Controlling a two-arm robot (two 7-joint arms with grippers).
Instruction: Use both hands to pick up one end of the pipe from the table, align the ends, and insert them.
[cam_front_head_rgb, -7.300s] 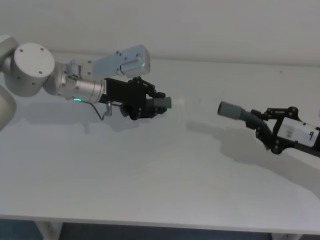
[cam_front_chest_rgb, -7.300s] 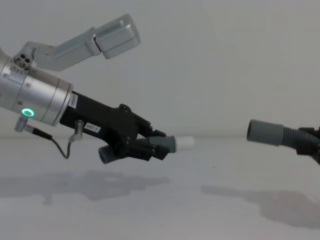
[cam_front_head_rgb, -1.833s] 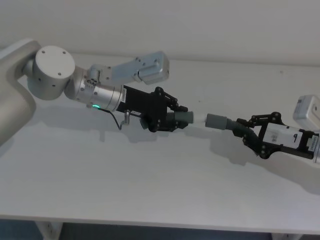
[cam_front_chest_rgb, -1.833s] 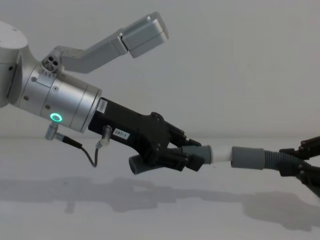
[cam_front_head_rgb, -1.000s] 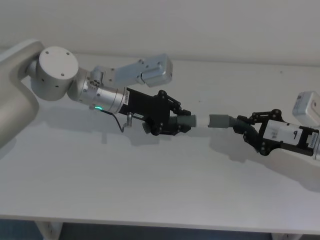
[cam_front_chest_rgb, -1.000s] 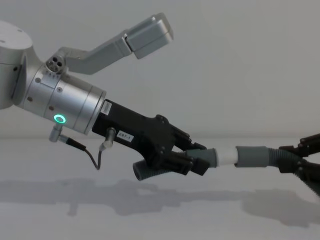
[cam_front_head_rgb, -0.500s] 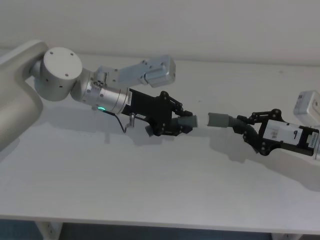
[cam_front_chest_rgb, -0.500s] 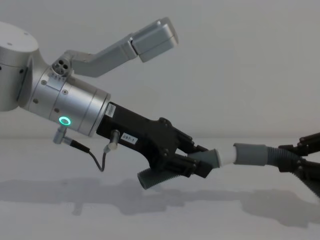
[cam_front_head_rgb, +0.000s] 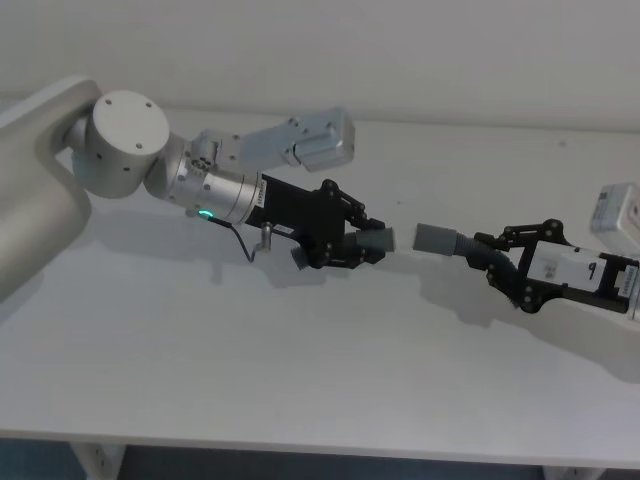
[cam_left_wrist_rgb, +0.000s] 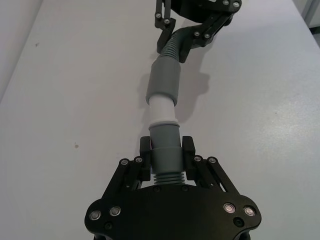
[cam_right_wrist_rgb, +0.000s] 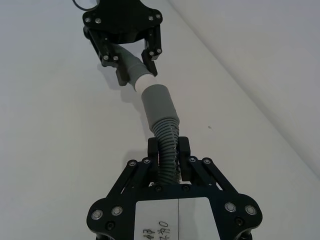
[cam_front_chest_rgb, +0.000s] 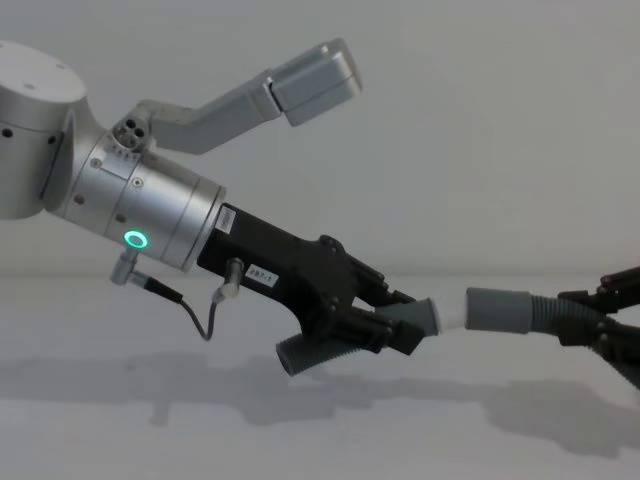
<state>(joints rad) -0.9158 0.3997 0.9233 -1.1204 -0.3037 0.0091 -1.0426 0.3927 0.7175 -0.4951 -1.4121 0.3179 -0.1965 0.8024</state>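
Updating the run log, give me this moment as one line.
left hand: shut on tip piece | right hand: shut on socket piece | white tip at socket cuff mouth, not fully seated | both above table

white tip (cam_left_wrist_rgb: 162, 107) entering socket cuff (cam_left_wrist_rgb: 163, 81), left gripper (cam_left_wrist_rgb: 165, 150) clamped

plain pale wall (cam_front_chest_rgb: 480, 120) (behind)

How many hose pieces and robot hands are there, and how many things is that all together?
Ribbed hose pieces: 2, one with a white tip in the left hand, one with a grey socket cuff in the right hand.
Black robot hands: 2.
Total: 4 things, all above the white table.
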